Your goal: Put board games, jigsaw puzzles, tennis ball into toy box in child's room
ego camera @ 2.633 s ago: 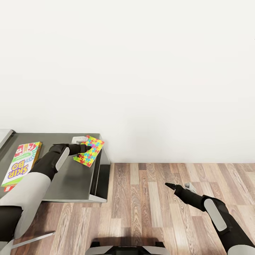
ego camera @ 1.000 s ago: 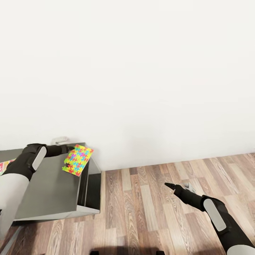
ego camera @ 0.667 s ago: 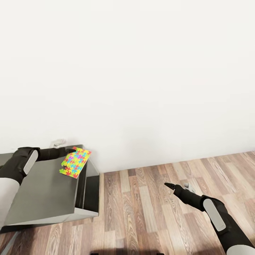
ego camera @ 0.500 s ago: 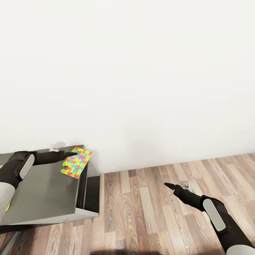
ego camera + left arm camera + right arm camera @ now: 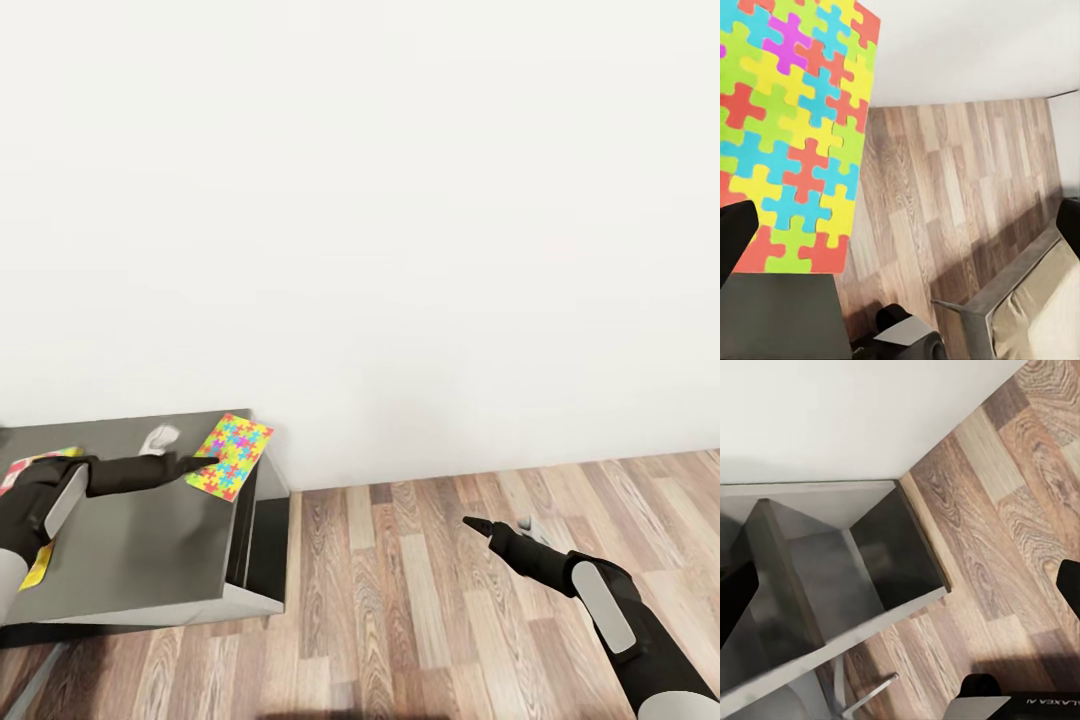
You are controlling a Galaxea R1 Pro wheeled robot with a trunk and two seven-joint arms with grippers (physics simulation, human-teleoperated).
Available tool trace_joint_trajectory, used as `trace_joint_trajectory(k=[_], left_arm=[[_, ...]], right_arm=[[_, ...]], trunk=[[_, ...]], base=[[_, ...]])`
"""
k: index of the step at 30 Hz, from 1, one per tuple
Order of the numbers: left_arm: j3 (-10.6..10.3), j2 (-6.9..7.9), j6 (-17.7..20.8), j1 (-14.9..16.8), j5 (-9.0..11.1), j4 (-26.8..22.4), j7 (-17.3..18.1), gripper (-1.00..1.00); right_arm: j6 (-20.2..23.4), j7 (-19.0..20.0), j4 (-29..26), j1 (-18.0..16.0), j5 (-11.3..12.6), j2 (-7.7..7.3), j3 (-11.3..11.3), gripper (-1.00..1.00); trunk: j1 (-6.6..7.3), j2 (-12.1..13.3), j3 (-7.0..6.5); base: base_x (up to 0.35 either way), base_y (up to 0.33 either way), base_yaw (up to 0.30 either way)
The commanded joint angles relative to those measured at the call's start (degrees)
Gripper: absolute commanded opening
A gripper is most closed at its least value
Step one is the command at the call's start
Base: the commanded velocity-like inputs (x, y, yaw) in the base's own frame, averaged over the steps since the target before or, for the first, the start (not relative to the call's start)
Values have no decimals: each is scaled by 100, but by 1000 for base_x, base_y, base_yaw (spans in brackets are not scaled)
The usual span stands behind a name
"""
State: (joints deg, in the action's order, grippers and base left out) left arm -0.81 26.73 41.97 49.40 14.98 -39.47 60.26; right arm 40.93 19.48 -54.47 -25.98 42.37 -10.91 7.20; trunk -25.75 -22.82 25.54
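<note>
The jigsaw puzzle [image 5: 230, 456] lies at the table's [image 5: 140, 540] corner, below the spread fingertips of the left gripper [image 5: 190, 459].

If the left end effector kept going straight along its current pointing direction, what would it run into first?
The colourful jigsaw puzzle. The left end effector points along the table toward it, fingertips above its near edge, not touching it. Beyond the puzzle, probably the white wall.

Multicoloured interlocking-piece jigsaw puzzle [image 5: 231, 457] lid

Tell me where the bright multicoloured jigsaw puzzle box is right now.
In the head view, the bright multicoloured jigsaw puzzle box lies at the dark grey table's far right corner, by the white wall, below the left gripper's tips.
</note>
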Motion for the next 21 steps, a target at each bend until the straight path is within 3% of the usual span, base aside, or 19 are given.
trace_joint_trajectory(k=[1,8,21], left_arm=[[-8,21,36,-12,36,4,9,100],[3,49,47,-86,68,17,57,100],[0,14,54,-105,57,18,507,100]], right_arm=[[33,15,-2,-3,-5,2,1,100],[10,9,-2,-3,-9,9,-2,100],[-29,-49,-2,-3,-15,19,-34,100]], trunk=[[-3,-10,6],[-3,-10,-23],[-3,-10,-28]], base=[[0,0,59],[0,0,121],[0,0,11]])
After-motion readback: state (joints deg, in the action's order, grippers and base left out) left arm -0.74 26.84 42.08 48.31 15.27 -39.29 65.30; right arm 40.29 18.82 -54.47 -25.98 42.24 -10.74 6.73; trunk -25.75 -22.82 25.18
